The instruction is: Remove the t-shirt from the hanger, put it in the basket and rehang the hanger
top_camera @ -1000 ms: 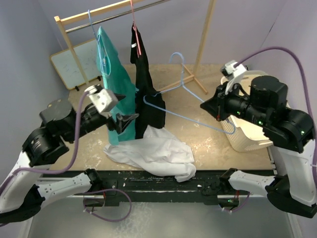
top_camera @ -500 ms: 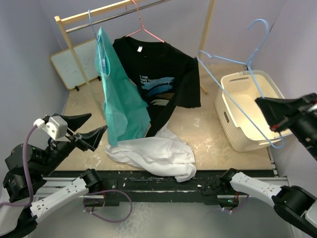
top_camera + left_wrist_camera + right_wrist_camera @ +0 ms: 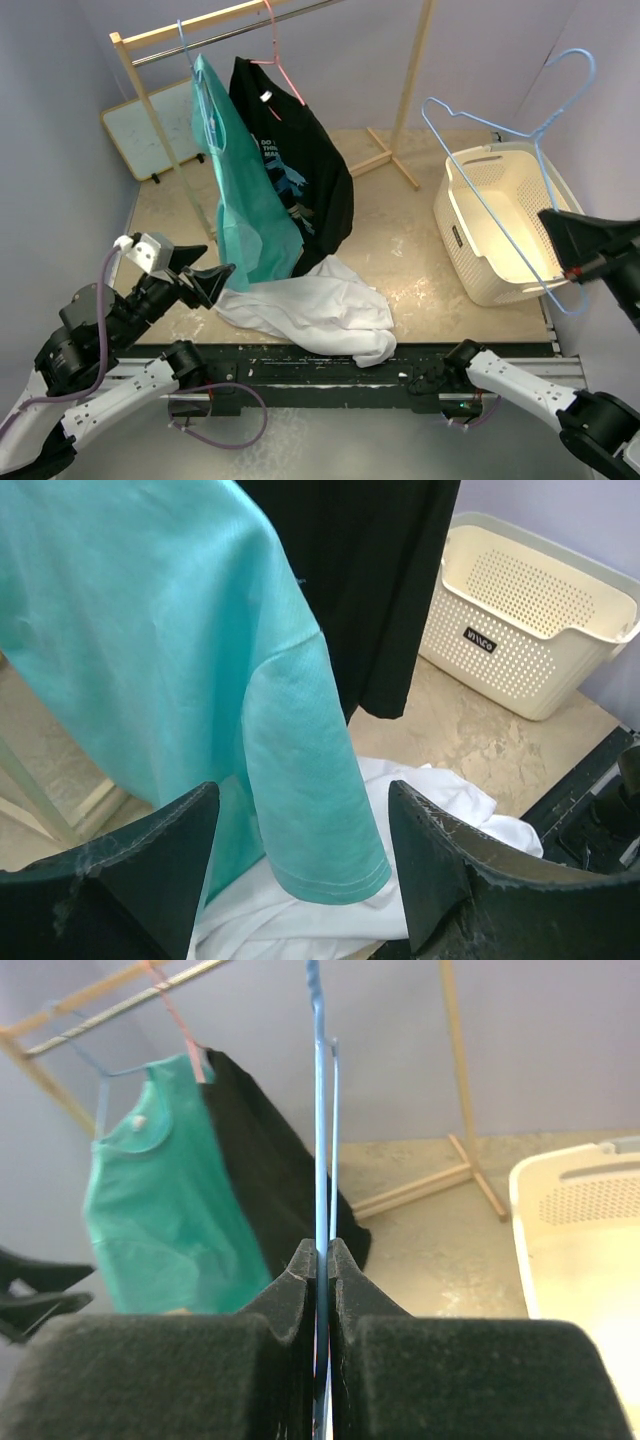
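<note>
Pale violet walls close around a beige, stone-looking table (image 3: 400, 250). On it a wooden clothes rack (image 3: 412, 80) fills the upper half of the top view and carries a teal t-shirt (image 3: 245, 220) and a black printed t-shirt (image 3: 310, 190). The white cotton t-shirt (image 3: 310, 315) lies crumpled at the lower centre, near the front edge and free of any hanger, so I judge its removal as done. The thin light-blue hanger (image 3: 319, 1110) is bare and pinched in the clenched right gripper (image 3: 322, 1255), over the cream perforated plastic basket (image 3: 495, 282) at the right. One risk is that the hanger, held by one thin bar only, may swing or slip. Also the left gripper (image 3: 302, 795), jaws spread and empty, stands just beside the teal sleeve and could catch that wrong shirt. The left arm is low at the lower left, fingers pointing toward the centre, and the right arm is raised at the right edge.
</note>
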### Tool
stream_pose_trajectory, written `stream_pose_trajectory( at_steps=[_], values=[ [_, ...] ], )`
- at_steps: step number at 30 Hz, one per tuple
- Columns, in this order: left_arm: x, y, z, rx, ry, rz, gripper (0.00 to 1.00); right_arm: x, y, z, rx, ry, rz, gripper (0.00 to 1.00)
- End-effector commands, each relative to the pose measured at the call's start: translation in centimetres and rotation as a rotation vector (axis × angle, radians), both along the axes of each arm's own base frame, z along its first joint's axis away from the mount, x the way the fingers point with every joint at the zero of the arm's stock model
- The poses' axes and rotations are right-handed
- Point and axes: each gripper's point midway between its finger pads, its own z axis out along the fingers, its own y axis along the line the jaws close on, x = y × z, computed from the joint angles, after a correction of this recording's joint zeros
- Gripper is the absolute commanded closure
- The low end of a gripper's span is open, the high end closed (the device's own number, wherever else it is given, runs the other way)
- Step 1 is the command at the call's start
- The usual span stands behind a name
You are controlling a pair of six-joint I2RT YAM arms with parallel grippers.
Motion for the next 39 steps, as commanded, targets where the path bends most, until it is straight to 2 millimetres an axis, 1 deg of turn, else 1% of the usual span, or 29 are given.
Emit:
stream_pose_trajectory(
  at_steps=[1, 3, 6, 8, 9, 10, 11, 13, 16, 19, 23, 25, 27, 32, 35, 39],
  values=[
    [-0.5, -0.5, -0.7, -0.043, 0.039, -0.024, 0.29, 7.5, 2.1, -0.8, -0.099, 0.035, -0.167, 1.0],
    [-0.8, 0.1, -1.3, -0.049, 0.058, -0.014, 0.28, 10.9, 3.6, -1.1, -0.166, 0.037, -0.214, 1.0],
    [-1.4, 1.2, -2.0, -0.072, 0.072, 0.008, 0.27, 15.6, 7.0, -0.1, -0.238, 0.013, -0.21, 1.0],
    [-1.9, 1.8, -2.4, -0.096, 0.076, 0.014, 0.27, 18.5, 9.2, 0.9, -0.273, -0.008, -0.205, 1.0],
    [-2.1, 2.3, -2.4, -0.113, 0.078, 0.023, 0.27, 19.5, 9.7, 2.4, -0.271, -0.039, -0.213, 1.0],
    [-2.2, 2.7, -2.4, -0.129, 0.073, 0.034, 0.27, 20.9, 10.4, 3.1, -0.283, -0.056, -0.221, 1.0],
    [-2.4, 3.1, -2.2, -0.147, 0.065, 0.041, 0.27, 22.0, 10.7, 3.9, -0.302, -0.076, -0.237, 1.0],
    [-2.6, 3.7, -2.2, -0.172, 0.061, 0.055, 0.27, 24.6, 11.3, 4.9, -0.321, -0.098, -0.261, 1.0],
    [-2.7, 4.1, -2.2, -0.186, 0.049, 0.067, 0.28, 27.8, 11.9, 5.4, -0.34, -0.132, -0.302, 1.0],
    [-2.7, 3.6, -2.2, -0.177, 0.047, 0.056, 0.29, 29.4, 11.2, 6.0, -0.316, -0.171, -0.335, 1.0],
    [-2.3, 2.9, -2.4, -0.15, 0.046, 0.054, 0.29, 30.4, 10.8, 6.3, -0.28, -0.192, -0.316, 1.0],
    [-2.2, 2.6, -2.3, -0.141, 0.039, 0.044, 0.29, 31.3, 11.0, 5.7, -0.278, -0.185, -0.284, 1.0],
    [-2.2, 2.5, -2.3, -0.138, 0.038, 0.038, 0.29, 32.4, 11.7, 4.5, -0.287, -0.16, -0.238, 1.0],
    [-2.1, 2.4, -2.5, -0.137, 0.038, 0.035, 0.29, 35.2, 14.0, 0.4, -0.332, -0.068, -0.111, 1.0],
    [-2.0, 2.3, -2.6, -0.133, 0.042, 0.037, 0.29, 36.6, 14.2, -1.6, -0.318, -0.024, -0.065, 1.0],
    [-1.9, 2.2, -2.8, -0.127, 0.048, 0.041, 0.29, 37.1, 14.4, -4.0, -0.313, 0.035, -0.021, 1.0]
  ],
)
